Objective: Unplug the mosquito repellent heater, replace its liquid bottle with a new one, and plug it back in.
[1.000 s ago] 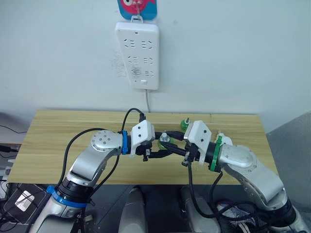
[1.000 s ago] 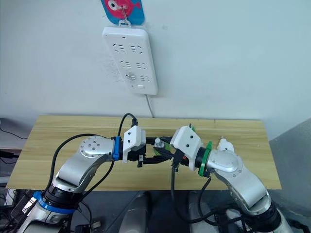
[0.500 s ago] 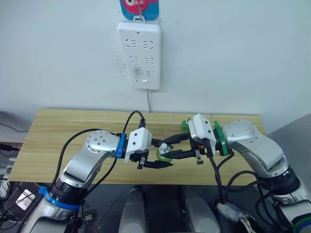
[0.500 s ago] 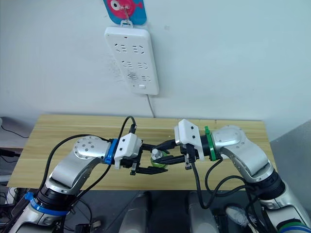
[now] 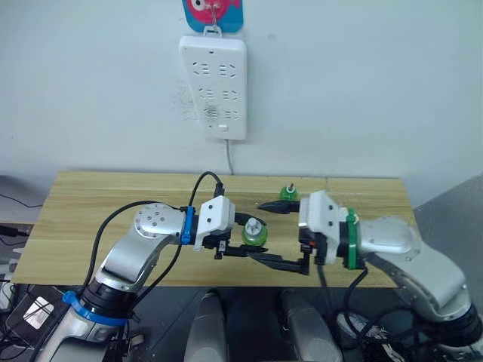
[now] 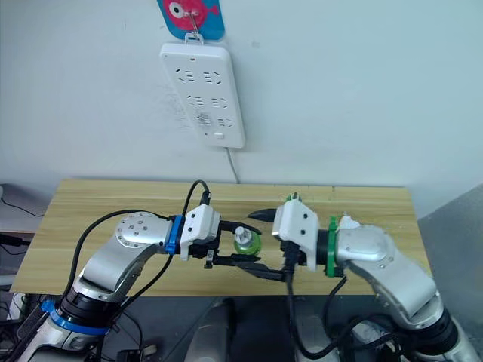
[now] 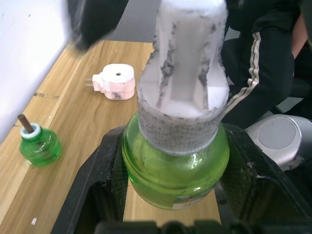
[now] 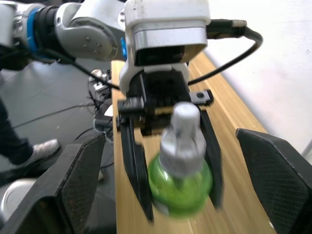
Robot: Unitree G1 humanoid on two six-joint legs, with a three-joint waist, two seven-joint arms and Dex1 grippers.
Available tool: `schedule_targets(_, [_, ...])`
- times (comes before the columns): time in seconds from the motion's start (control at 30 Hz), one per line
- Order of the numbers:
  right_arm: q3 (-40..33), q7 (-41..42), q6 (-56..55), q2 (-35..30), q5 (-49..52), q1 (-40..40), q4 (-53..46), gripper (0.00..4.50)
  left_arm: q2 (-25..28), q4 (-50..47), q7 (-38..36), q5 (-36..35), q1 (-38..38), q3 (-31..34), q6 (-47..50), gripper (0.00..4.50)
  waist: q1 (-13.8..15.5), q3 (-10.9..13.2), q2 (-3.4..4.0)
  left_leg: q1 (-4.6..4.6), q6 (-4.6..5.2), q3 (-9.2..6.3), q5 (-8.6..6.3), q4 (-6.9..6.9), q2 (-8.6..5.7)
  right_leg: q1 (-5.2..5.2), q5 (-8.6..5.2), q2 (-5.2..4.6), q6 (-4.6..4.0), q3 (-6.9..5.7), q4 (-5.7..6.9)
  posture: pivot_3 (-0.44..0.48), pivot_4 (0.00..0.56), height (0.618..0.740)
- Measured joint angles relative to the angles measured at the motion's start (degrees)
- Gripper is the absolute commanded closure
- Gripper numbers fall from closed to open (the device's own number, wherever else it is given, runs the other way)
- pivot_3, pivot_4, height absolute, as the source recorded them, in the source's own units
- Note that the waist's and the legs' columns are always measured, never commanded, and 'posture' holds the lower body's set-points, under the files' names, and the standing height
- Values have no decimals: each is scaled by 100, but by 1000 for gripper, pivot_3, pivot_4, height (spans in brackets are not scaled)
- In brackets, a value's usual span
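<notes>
Heater (image 7: 114, 81) unplugged, lying on tabletop (image 5: 106, 204) beside uncapped bottle (image 7: 40, 144). Left claw (image 5: 243, 245) clamped on capped green bottle (image 5: 253, 232); right claw (image 5: 281, 234) spread wide. Uncapping, fitting, replugging into power strip (image 5: 214, 84) remain.

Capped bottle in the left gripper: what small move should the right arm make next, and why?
Probably close the right gripper on the white cap and twist it off. The left gripper clamps the green bottle, the cap is on, and the right gripper stands open around it.
</notes>
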Motion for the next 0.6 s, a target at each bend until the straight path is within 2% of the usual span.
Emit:
schedule_targets(0.13, [142,-426,-2,344,-343,-176,387,0,-40,-7,7,34,-3,-48,23,2241,-30,-14,-1,0,0,-1,0,-1,0,0,0,0,-1,-2,0,-33,257,735])
schedule_targets(0.23, [144,-404,-58,359,-335,-171,505,0,-31,-7,30,42,-11,-47,74,2241,-27,-14,0,0,1,-1,0,-2,-1,0,-1,-1,-1,-2,-2,-33,256,735])
schedule_targets(0.47, [-517,266,-16,-535,45,103,521,0,19,-38,35,38,-57,-40,151,2241,-23,-16,2,0,1,0,-1,-1,-1,0,-1,-1,-1,0,-1,-35,257,735])
schedule_targets(0.6, [-736,415,134,-612,416,106,367,0,18,-37,1,40,-55,-41,98,2241,-62,-22,2,3,2,0,-1,-3,3,0,-2,4,-3,0,3,-33,255,735])
